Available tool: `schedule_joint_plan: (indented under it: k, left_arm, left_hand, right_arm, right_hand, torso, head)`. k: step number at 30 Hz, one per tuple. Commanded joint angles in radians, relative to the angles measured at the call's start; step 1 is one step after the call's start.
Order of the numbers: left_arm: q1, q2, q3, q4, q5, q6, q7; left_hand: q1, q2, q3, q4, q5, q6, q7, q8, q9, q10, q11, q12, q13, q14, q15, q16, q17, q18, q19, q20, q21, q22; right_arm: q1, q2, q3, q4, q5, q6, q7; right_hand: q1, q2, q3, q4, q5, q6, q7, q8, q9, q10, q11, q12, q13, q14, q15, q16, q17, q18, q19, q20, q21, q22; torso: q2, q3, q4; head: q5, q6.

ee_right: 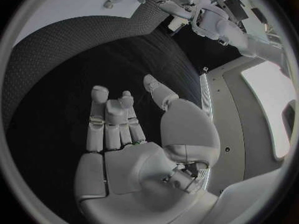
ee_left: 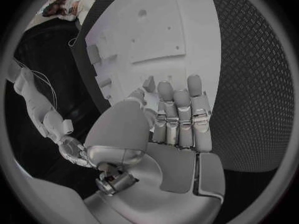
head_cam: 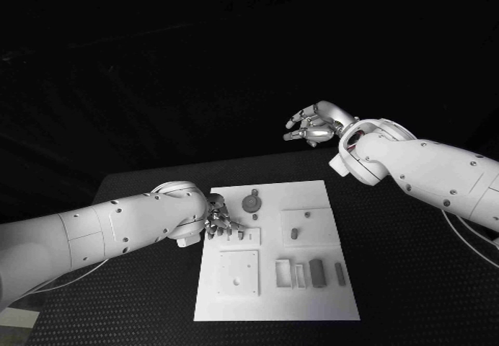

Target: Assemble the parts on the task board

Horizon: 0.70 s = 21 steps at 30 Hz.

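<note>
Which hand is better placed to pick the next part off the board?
Left, likely. The left hand is already at the task board edge, open; the right hand hovers beyond the table's far side.

Black table [head_cam: 416, 288], dark surroundings

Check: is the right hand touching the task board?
Apart. The head view shows the right hand raised beyond the table's far edge, fingers holding nothing, with dark space between it and the task board.

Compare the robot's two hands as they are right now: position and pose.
The left hand is low at the task board, over its left edge; the right hand is raised beyond the board's far end, away from it. The left hand's fingers point down at the board; the right hand's are loosely curled in the air. Both hold nothing.
</note>
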Motion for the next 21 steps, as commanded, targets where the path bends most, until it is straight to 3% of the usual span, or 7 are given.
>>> schedule_joint_plan:
  k: [1, 7, 21]
  left_arm:
    - [0.005, 0.012, 0.001, -0.008, 0.011, 0.03, 0.004]
    - [0.008, 0.024, 0.002, -0.015, 0.031, 0.036, 0.005]
    - [0.011, 0.051, 0.002, -0.033, 0.021, 0.069, -0.001]
  left_hand:
    - [0.016, 0.004, -0.002, 0.0, 0.014, 0.0, 0.003, -0.005, -0.005, -0.001, 0.003, 0.001, -0.001, 0.003, 0.006, -0.001, -0.003, -0.009, -0.002, -0.001, -0.006, 0.019]
    - [0.03, 0.01, -0.003, 0.0, 0.034, 0.002, 0.003, -0.003, -0.011, 0.0, 0.003, 0.004, -0.002, 0.004, 0.006, 0.004, -0.009, -0.009, 0.0, -0.001, -0.008, 0.02]
    - [0.041, 0.011, -0.008, 0.0, 0.036, -0.009, 0.006, -0.008, -0.02, -0.002, 0.006, 0.007, -0.002, 0.002, 0.005, 0.008, -0.013, -0.01, 0.002, -0.001, -0.009, 0.02]
  right_arm:
    - [-0.001, 0.003, 0.0, -0.001, 0.0, 0.013, 0.001]
    - [-0.002, 0.007, 0.0, -0.004, 0.0, 0.014, 0.001]
    - [-0.003, 0.009, 0.0, -0.006, 0.0, 0.018, 0.0]
  right_hand:
    - [0.001, 0.005, -0.002, -0.001, 0.003, 0.002, 0.008, -0.005, -0.001, -0.008, 0.002, 0.005, -0.001, -0.01, 0.0, 0.002, 0.001, 0.014, -0.001, -0.006, -0.007, 0.014]
    - [0.002, 0.005, -0.002, -0.002, 0.003, 0.002, 0.008, -0.005, -0.001, -0.008, 0.002, 0.005, -0.001, -0.01, 0.0, 0.002, 0.001, 0.014, -0.002, -0.007, -0.007, 0.014]
    - [0.001, 0.006, -0.002, -0.002, 0.002, 0.002, 0.008, -0.005, -0.002, -0.008, 0.002, 0.005, -0.002, -0.01, 0.001, 0.002, 0.001, 0.014, -0.001, -0.006, -0.007, 0.015]
  torso:
    - [0.0, -0.0001, 0.0011]
    - [0.0, -0.0005, 0.0006]
    - [0.0, -0.0011, 0.0026]
  head:
    - [-0.001, 0.0]
    - [-0.001, 0.0]
    - [-0.003, -0.002]
